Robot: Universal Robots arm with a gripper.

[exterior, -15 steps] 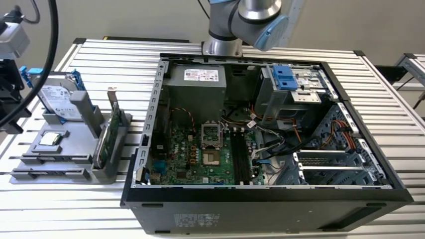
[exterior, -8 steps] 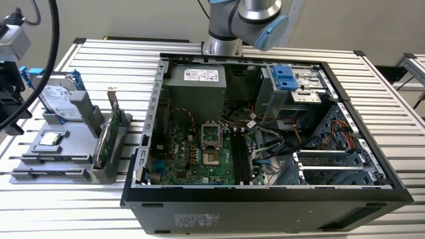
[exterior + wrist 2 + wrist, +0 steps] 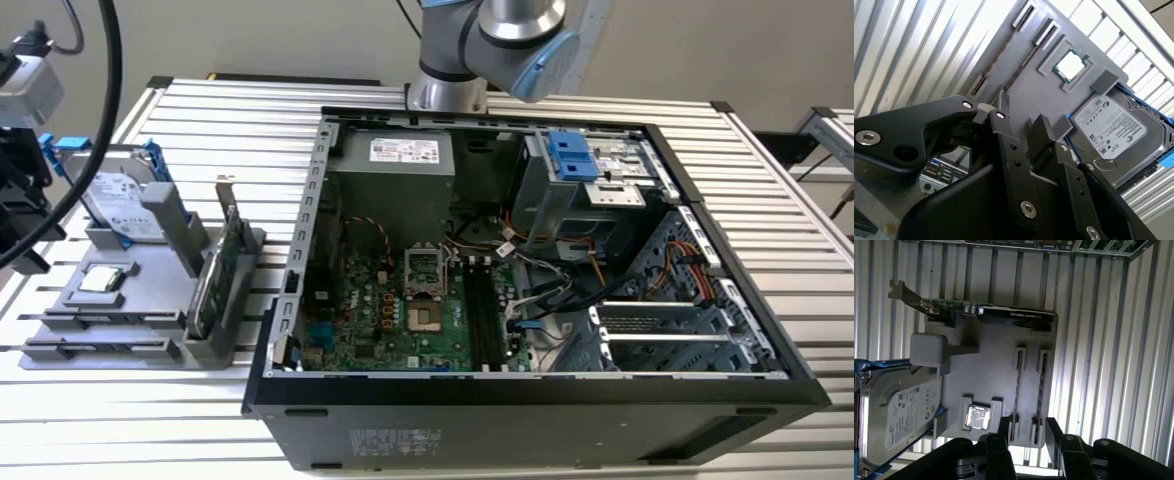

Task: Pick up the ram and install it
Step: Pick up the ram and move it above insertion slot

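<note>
**First wrist view: fingers spread above the ram, nothing grasped**

First wrist view puts the gripper (image 3: 1029, 426) over one end of the grey fixture (image 3: 989, 365). Its 2 fingers (image 3: 1004, 432) are parted with bare space between them, released and carrying nothing. The ram (image 3: 1040, 390) stands on its long edge in a slotted holder on that fixture, and a second thin stick (image 3: 1016, 390) stands parallel just beside it. I judge the edge-up pose is deliberate: it offers the flat faces to a pinch from above, and the brackets at each end keep the stick from tipping. From here the near ends of both sticks fall between the spread fingers, so I cannot tell which of the 2 the gripper is lined up on.

The same fixture also parks a processor chip (image 3: 976, 417), a hard drive (image 3: 901, 415) and a green card (image 3: 989, 315), each in its own cradle.

The second wrist view looks past the fingers at a slant and adds some sense of height. I judge the tips hang above the sticks rather than touching them, though the angle leaves that uncertain.

The exterior view gives me the wider layout — the computer case (image 3: 534, 420) lies on its side on the slatted table (image 3: 787, 250) with its panel off. That leaves the motherboard's black slots (image 3: 483, 310) facing upward, and they look vacant. The fixture sits just beside the case, on the exterior view's left, which I take to be for a short carry.
</note>
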